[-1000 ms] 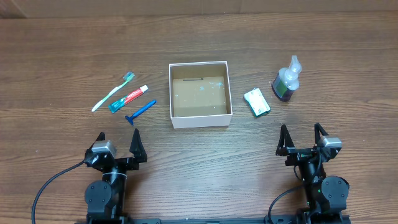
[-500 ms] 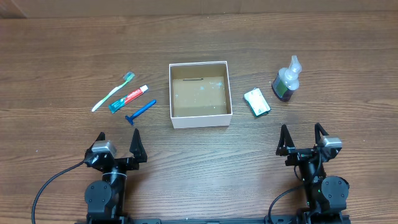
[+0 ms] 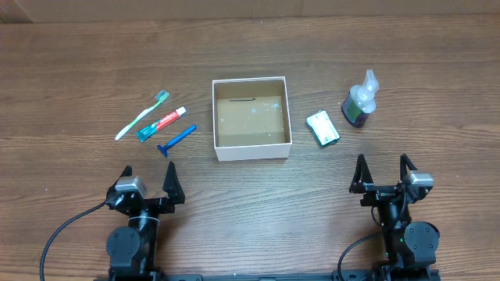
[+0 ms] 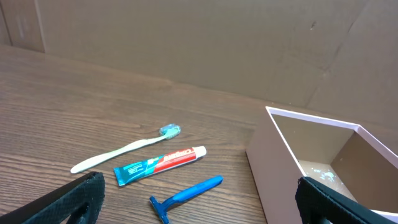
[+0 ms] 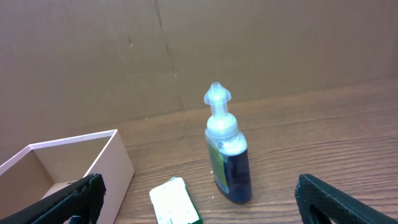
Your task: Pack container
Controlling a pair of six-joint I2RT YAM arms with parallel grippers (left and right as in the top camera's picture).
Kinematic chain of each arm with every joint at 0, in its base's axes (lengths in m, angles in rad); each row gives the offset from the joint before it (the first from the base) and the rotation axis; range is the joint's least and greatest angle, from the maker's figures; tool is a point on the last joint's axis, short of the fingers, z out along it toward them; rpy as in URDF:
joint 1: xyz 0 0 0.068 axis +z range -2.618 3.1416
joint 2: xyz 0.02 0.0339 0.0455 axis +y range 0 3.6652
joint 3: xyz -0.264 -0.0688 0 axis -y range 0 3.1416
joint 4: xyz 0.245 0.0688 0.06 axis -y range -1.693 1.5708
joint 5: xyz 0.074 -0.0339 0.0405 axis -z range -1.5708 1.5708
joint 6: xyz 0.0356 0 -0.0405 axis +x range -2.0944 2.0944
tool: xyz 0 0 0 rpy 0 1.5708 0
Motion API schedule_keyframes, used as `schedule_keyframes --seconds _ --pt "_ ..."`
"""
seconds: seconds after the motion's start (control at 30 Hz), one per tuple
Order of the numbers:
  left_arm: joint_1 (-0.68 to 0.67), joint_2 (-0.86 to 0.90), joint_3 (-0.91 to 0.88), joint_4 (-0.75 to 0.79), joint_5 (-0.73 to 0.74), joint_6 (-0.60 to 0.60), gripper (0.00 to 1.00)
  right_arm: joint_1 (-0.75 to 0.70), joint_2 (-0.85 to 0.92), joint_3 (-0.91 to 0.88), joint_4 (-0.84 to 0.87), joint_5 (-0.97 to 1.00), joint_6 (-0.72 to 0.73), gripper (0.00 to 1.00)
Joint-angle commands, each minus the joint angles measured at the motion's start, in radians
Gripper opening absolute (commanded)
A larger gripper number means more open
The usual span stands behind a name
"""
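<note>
Surface: we see a wooden surface (image 3: 78,62), cardboard wall (image 4: 186,37) behind.
Grippers: left gripper (image 3: 148,168), right gripper (image 3: 381,159) spread wide, empty.
Change: right gripper edged right.

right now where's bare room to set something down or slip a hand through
Bare table lies between the container and the left gripper and right gripper, and along the far edge. The container itself holds nothing. Crowded: toothbrush, toothpaste and razor bunch at its left; packet and bottle sit close at its right.
</note>
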Motion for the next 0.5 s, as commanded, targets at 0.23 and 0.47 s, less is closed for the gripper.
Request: schedule_keyframes --seconds 0.23,0.47 --pt "0.007 -0.010 -0.003 0.002 0.008 0.012 1.00 -0.002 0.012 0.111 -0.025 -0.134 0.111 1.00" --pt "0.007 -0.010 -0.003 0.002 0.008 0.012 1.00 -0.002 0.330 0.499 -0.238 -0.212 0.098 1.00"
